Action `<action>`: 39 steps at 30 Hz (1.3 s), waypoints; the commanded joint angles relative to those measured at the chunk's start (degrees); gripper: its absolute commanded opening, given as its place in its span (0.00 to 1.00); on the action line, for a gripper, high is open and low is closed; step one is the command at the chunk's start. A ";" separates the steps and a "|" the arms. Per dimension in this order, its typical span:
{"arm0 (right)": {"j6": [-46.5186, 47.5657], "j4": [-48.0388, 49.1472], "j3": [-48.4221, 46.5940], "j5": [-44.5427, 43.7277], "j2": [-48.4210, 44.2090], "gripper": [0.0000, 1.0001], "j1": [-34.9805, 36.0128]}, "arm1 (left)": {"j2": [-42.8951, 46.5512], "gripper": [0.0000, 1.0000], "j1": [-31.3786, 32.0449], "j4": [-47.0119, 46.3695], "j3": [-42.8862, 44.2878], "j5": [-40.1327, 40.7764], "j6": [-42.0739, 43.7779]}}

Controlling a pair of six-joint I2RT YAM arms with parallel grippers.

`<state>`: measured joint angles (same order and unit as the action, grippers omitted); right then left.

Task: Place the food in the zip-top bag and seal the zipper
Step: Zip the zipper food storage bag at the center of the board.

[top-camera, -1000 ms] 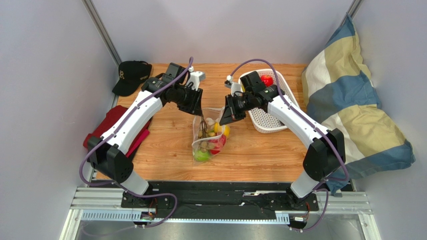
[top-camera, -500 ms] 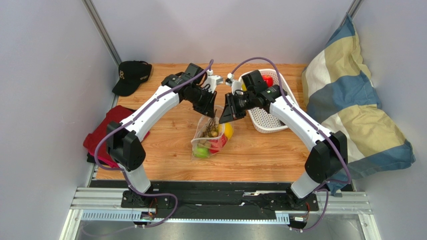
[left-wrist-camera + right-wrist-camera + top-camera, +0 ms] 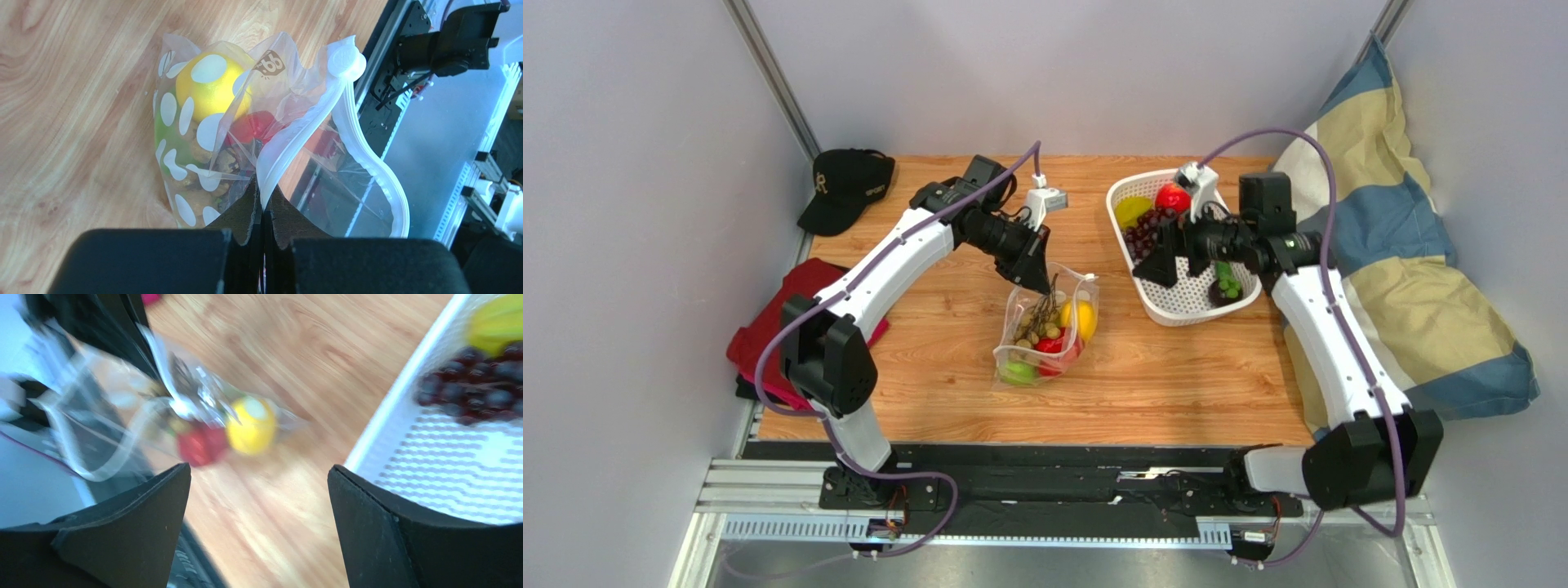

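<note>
The zip-top bag (image 3: 1044, 328) stands mid-table, dotted and clear, mouth open and held up. Inside it lie a yellow lemon (image 3: 209, 86), a red piece (image 3: 255, 125) and green pieces. My left gripper (image 3: 1046, 277) (image 3: 263, 197) is shut on the bag's rim at the zipper (image 3: 368, 165), which curves away unsealed. My right gripper (image 3: 1155, 260) (image 3: 258, 478) hangs open and empty above the left rim of the white basket (image 3: 1192, 306). More food sits in the basket: a dark grape bunch (image 3: 1149, 228) (image 3: 479, 386), a red pepper (image 3: 1173, 196) and a yellow-green piece (image 3: 1130, 210).
A black cap (image 3: 844, 184) lies at the back left corner, and a red cloth (image 3: 787, 321) hangs off the left edge. A striped pillow (image 3: 1382, 270) leans at the right. The black base rail (image 3: 1063, 484) runs along the near edge.
My right gripper opened, let go of the bag and swung right to the basket. My left gripper shut on the bag's rim. The bag's mouth has shifted slightly right.
</note>
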<state>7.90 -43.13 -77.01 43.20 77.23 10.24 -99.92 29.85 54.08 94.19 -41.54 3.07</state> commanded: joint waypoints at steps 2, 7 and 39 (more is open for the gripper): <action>24.96 15.96 11.08 9.17 -7.27 0.85 -0.75 | -0.10 0.00 -0.31 0.67 2.13 -6.18 6.59; 26.37 18.78 10.74 15.07 -1.92 0.82 2.41 | -1.77 0.00 -0.31 1.81 4.06 -6.89 7.91; 20.93 33.82 16.63 13.40 4.60 0.19 9.10 | -5.37 0.00 -1.90 1.99 6.79 -13.04 5.54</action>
<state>30.83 -14.31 -60.25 56.93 83.18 19.11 -105.47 28.08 56.38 98.85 -52.01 8.21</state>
